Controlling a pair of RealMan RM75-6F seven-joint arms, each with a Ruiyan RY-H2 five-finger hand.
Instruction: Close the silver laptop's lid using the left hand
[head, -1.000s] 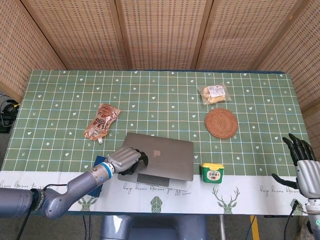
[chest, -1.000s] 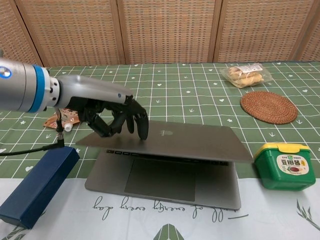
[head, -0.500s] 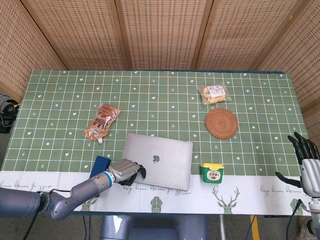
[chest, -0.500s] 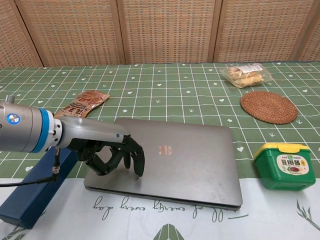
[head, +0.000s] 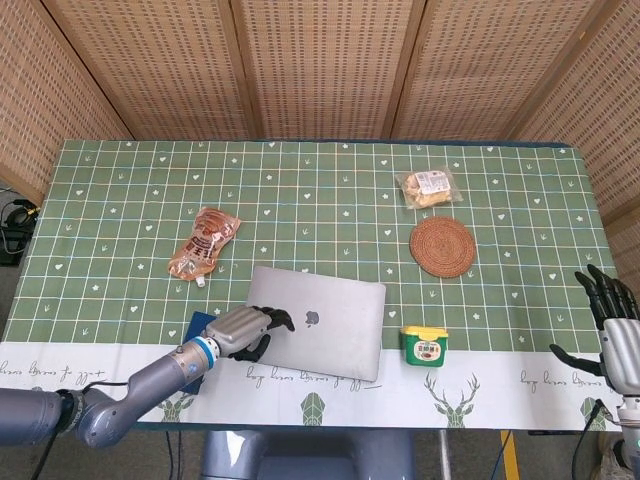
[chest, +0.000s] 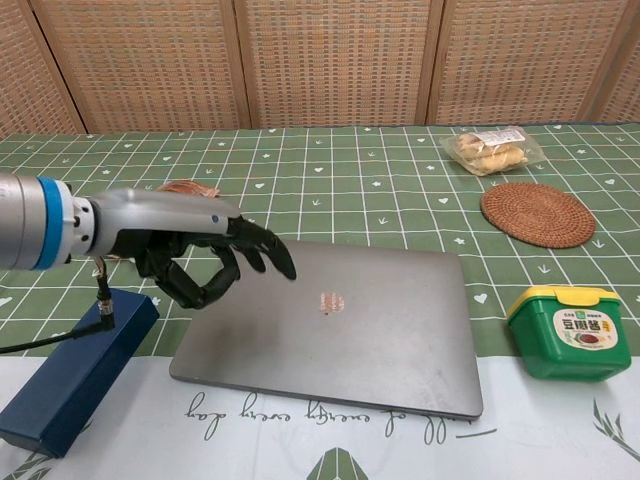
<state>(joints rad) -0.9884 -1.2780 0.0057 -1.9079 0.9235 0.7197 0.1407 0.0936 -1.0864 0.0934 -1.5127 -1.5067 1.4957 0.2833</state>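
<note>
The silver laptop (head: 322, 320) (chest: 345, 325) lies flat on the table with its lid down, logo facing up. My left hand (head: 247, 330) (chest: 205, 255) hovers just above the lid's left part, fingers spread and slightly curled, holding nothing. In the chest view a gap shows between the fingertips and the lid. My right hand (head: 610, 325) stands off the table's right edge in the head view, fingers apart and empty.
A dark blue box (chest: 70, 375) (head: 197, 330) lies left of the laptop under my left forearm. A green tub with a yellow lid (chest: 567, 332) (head: 424, 345) sits right of it. A woven coaster (head: 442, 245), a biscuit pack (head: 428, 188) and a snack pouch (head: 203, 243) lie farther back.
The lid went from partly raised to fully down under my left hand. The hand has since lifted off the lid and its fingers have spread. The right hand barely moved.
</note>
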